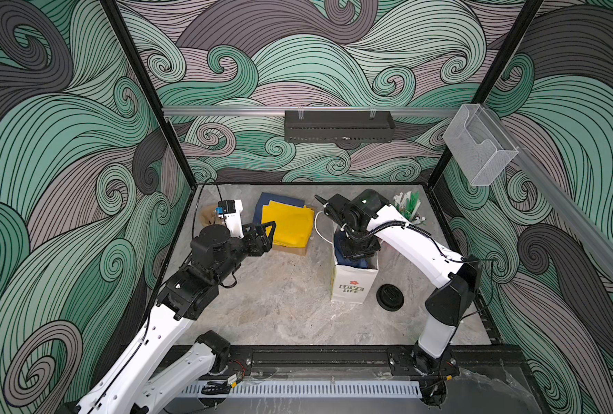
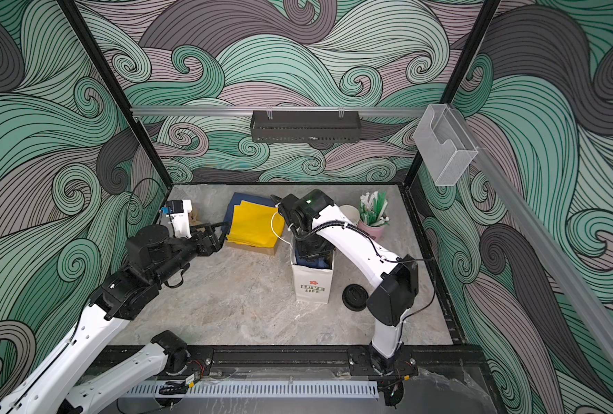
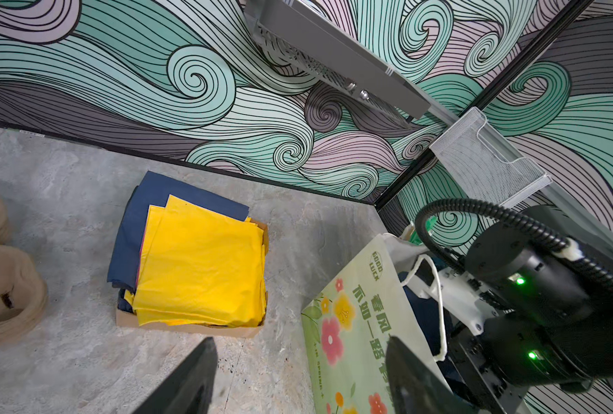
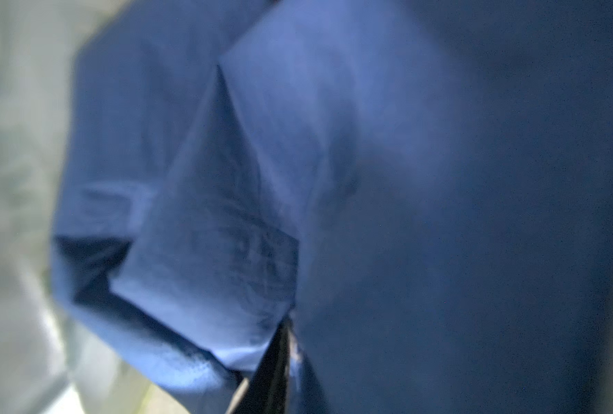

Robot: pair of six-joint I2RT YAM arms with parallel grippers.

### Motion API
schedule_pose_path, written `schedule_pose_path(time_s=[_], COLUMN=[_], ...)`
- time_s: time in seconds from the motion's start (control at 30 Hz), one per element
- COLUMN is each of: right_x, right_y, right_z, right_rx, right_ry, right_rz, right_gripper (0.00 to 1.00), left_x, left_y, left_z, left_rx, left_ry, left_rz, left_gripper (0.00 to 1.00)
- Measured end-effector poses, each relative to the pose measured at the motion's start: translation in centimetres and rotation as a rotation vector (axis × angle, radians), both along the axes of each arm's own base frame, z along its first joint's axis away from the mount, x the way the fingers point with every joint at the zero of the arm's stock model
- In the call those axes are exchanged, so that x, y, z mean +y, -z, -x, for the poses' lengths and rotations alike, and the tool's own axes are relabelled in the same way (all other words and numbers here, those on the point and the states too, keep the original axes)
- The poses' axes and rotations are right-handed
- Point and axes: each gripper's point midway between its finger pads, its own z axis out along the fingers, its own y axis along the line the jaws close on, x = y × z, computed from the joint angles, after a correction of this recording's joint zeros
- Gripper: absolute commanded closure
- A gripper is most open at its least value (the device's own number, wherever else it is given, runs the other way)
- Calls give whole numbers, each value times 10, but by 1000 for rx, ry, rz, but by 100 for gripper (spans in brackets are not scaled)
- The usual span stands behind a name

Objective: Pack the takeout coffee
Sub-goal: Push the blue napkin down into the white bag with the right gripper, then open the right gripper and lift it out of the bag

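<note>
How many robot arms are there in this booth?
2. The left arm reaches toward the yellow sheets; the right arm reaches into the white paper bag.

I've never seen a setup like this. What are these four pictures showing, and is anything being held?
These are two white-and-black robot arms with two-fingered grippers. Two pictures look down from above; two come from wrist cameras. On the grey stone-look table stand a white paper bag printed LOVE LIFE, a cardboard tray of yellow and navy sheets, a round black plastic lid and a pink cup of straws. The left gripper is open and empty. The right gripper reaches into the bag; its fingers are opening, with a navy sheet at them. A white cup shows partly behind the right arm.
</note>
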Motion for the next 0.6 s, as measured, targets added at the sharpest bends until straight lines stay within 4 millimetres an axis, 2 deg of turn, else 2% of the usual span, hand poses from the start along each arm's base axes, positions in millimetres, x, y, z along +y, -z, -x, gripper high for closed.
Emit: schedule_pose_path(time_s=[0.17, 0.3, 0.4, 0.6], right_x=[2, -3, -7, -18], right_y=[-35, -74, -102, -142], right_z=[-4, -1, 1, -2], right_rx=[-101, -209, -289, -428], right_ry=[-1, 1, 2, 6], right_rz=[-85, -173, -234, -282], right_gripper=[39, 32, 29, 31], left_x=[4, 4, 5, 15], left_y=[2, 2, 5, 5], left_z=[-2, -6, -9, -14], left_rx=[9, 18, 26, 40], left_ry=[-23, -37, -48, -114], left_rz=[-9, -18, -27, -55], left_gripper=[24, 24, 24, 24])
